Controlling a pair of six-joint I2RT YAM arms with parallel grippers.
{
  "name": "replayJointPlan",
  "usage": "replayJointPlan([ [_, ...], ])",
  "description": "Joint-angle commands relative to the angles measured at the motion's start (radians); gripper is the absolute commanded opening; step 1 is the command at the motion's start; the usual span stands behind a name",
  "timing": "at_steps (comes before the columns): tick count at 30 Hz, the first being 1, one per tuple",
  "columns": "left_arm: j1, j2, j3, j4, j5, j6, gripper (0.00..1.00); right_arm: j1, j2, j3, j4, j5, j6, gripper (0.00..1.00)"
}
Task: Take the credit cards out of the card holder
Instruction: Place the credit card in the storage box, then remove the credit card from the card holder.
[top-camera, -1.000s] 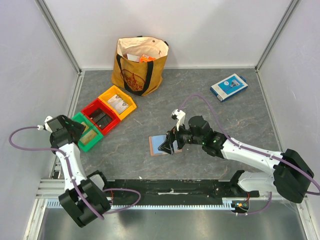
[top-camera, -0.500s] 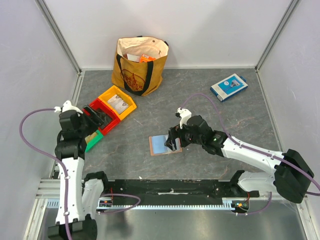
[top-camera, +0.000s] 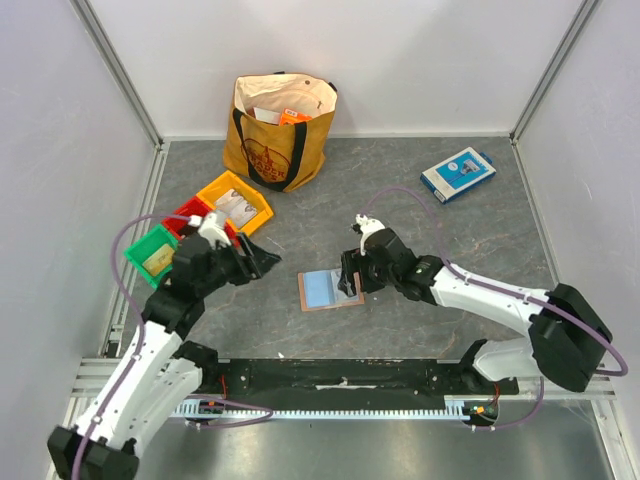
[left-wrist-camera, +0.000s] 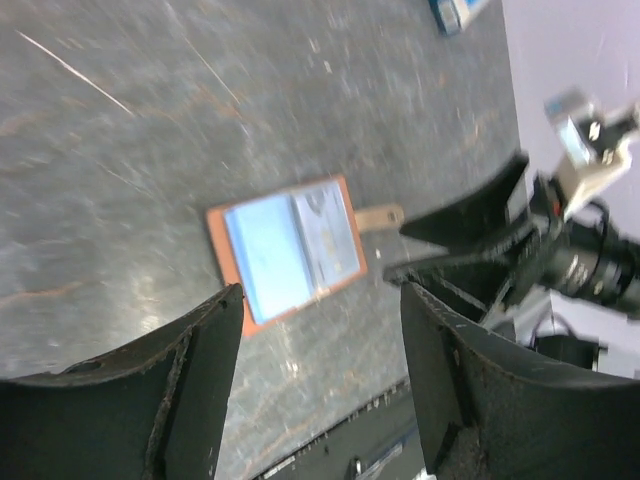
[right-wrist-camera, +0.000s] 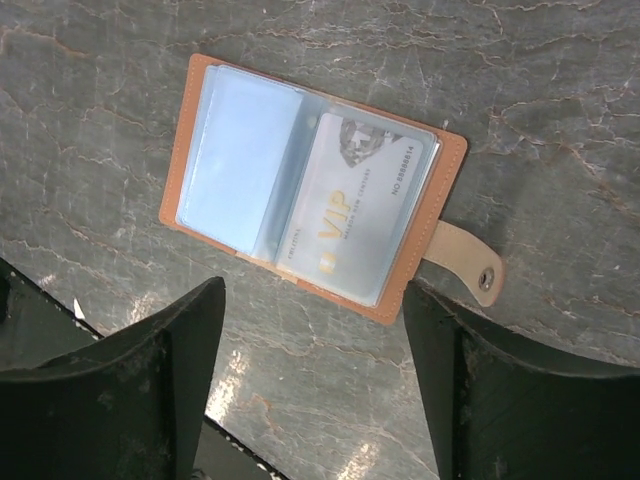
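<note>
A robotics lab cell: white panel walls (top-camera: 400, 60) on aluminium posts (top-camera: 118, 72) enclose a grey marbled tabletop (top-camera: 400, 170) with a black mounting rail (top-camera: 340, 375).

Bare grey surface (top-camera: 330, 200) on the near, far and left sides of the open card holder (top-camera: 322, 291); right side crowded by the right gripper (top-camera: 350, 284), hanging over the snap-tab edge with fingers spread; left gripper (top-camera: 268, 262) near the left side, likewise spread, not touching; coloured bins (top-camera: 214, 183) behind that arm; tote bag (top-camera: 278, 130) and blue-and-white box (top-camera: 457, 174) well apart by the far wall; wide lane between them.
</note>
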Motion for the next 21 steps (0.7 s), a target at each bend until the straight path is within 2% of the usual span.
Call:
replayJointPlan([
  [1, -0.169, 0.091, -0.046, 0.204, -0.052, -0.04, 0.7, -0.003, 0.064, 0.07, 0.002, 0.022, 0.053, 0.74],
  [6, -0.256, 0.213, -0.056, 0.275, -0.092, -0.004, 0.67, -0.003, 0.122, 0.086, 0.007, 0.038, 0.091, 0.62],
  [10, -0.302, 0.309, -0.063, 0.326, -0.109, 0.004, 0.64, -0.006, 0.148, 0.081, 0.005, 0.071, 0.104, 0.57],
  [15, -0.394, 0.449, -0.024, 0.338, -0.172, 0.021, 0.6, -0.018, 0.179, 0.083, 0.013, 0.074, 0.108, 0.52],
  [21, -0.46, 0.615, 0.018, 0.317, -0.238, 0.029, 0.51, -0.03, 0.216, 0.072, 0.041, 0.054, 0.105, 0.52],
])
